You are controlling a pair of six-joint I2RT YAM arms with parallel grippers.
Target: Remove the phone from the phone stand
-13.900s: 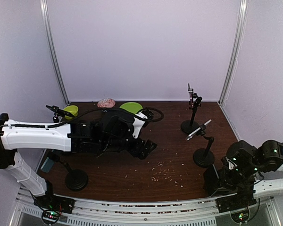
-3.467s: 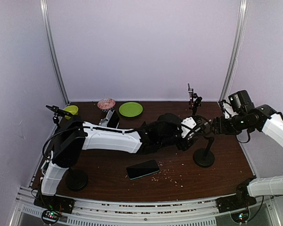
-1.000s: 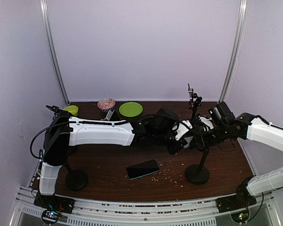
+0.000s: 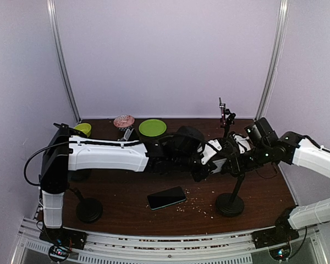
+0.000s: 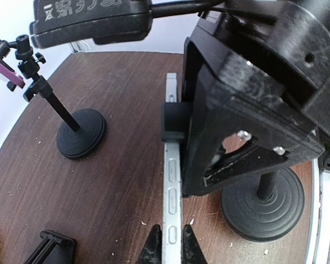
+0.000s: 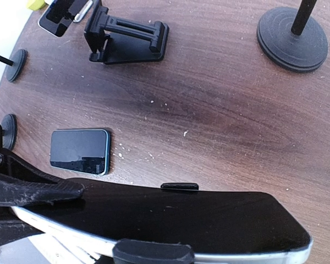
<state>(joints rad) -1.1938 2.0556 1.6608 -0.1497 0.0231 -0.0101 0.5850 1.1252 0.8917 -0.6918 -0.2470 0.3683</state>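
Phone (image 5: 172,187) raised above the bench (image 6: 220,110), edge-on in the stand (image 4: 230,204) clamp (image 5: 175,122), my left end effector (image 5: 170,248) pinched shut on its lower edge, my right end effector (image 4: 234,158) part-closed at the clamp, possibly gripping, view too crowded to tell.

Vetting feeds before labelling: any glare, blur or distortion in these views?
Left wrist: phone edge sharp, wall blown out white, table rim bowed by the lens. Right wrist: phone fills the bottom, no glare on its screen; table grain crisp. Top external: even light, no hard shadows.
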